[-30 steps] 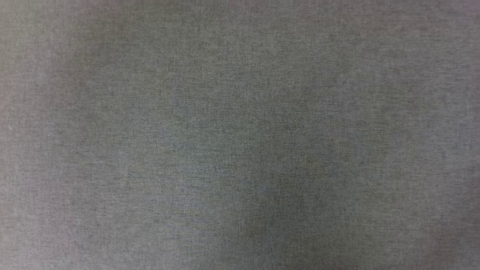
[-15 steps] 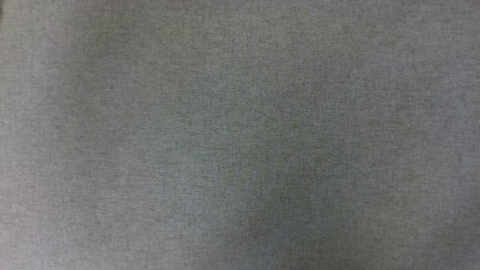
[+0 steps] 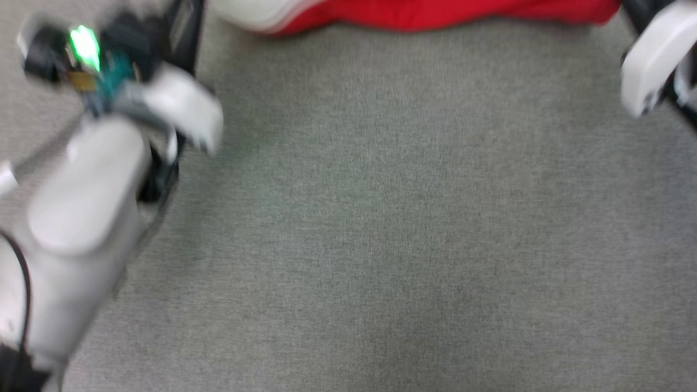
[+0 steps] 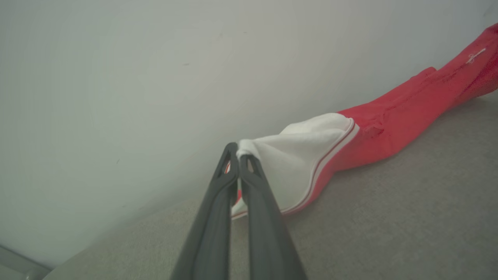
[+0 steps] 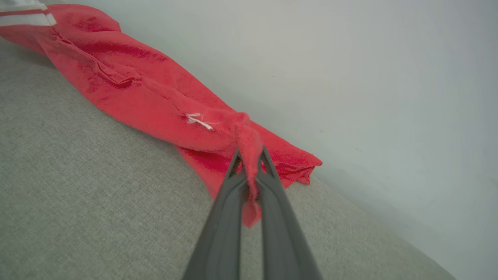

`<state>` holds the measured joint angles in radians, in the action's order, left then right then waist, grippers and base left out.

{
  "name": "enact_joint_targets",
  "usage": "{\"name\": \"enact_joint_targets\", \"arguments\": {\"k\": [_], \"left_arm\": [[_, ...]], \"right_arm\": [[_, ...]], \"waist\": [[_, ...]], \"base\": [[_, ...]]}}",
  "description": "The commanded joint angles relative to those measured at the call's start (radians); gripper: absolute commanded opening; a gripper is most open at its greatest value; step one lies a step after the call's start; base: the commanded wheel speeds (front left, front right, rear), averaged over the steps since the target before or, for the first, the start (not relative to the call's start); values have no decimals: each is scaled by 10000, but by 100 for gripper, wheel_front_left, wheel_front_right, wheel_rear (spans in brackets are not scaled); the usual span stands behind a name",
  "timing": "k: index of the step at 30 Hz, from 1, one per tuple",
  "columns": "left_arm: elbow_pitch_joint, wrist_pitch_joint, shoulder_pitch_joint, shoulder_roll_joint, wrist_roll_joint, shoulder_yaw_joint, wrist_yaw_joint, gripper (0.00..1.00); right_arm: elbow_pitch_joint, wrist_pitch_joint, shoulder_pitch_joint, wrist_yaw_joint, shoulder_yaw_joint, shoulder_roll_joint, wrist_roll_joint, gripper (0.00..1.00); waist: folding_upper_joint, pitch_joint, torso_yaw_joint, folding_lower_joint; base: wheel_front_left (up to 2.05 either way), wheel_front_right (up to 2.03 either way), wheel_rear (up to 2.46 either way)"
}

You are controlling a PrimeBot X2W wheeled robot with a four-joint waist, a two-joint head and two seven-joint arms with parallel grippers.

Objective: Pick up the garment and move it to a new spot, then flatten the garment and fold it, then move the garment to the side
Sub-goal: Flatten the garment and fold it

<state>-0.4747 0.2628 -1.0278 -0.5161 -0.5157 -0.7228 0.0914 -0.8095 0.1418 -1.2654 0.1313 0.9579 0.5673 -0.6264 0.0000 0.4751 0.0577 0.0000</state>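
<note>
The garment (image 3: 435, 13), red with a white striped sleeve, is held stretched along the top edge of the head view over grey cloth. In the left wrist view my left gripper (image 4: 237, 149) is shut on the tip of the garment's white sleeve (image 4: 303, 155), and the red body (image 4: 408, 105) trails away to the right. In the right wrist view my right gripper (image 5: 251, 151) is shut on a pinch of the garment's red hem (image 5: 148, 97), near a small white logo (image 5: 198, 120). The garment hangs between the two grips.
Grey woven cloth (image 3: 381, 218) covers the whole work surface. My left forearm (image 3: 81, 207) rises from the lower left and my pale right forearm (image 3: 653, 60) shows at the upper right. A pale wall (image 4: 116, 77) stands right behind the garment.
The head camera has moved: earlier it showed bare grey cloth, now both forearms and the garment's near edge are in the picture, blurred by motion.
</note>
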Motion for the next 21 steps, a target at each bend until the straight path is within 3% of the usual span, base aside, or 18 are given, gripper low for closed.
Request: {"name": "enact_joint_targets", "arguments": {"k": [1,9,18,21], "left_arm": [[335,23,936,-126,-87,61,124,0],[1409,23,4447,-584,-419,109,534,0],[2142,-119,7325,-1062,-851,-336,900,0],[2835,-391,8751,-1472,-1178,-592,1204,0]], "right_arm": [[120,92,653,-13,131,170,-149,0],[623,227,3180,-11,490,739,-718,0],[1542,-77,5496,-11,666,1359,-1145,0],[2205,-348,6924,-11,431,1864,-1426,0]], "waist": [[0,-661,38,0],[0,-1913,64,0],[0,-3118,-74,0],[0,-3825,-74,0]], "base": [[0,0,0],[0,0,0],[0,0,0],[0,0,0]]}}
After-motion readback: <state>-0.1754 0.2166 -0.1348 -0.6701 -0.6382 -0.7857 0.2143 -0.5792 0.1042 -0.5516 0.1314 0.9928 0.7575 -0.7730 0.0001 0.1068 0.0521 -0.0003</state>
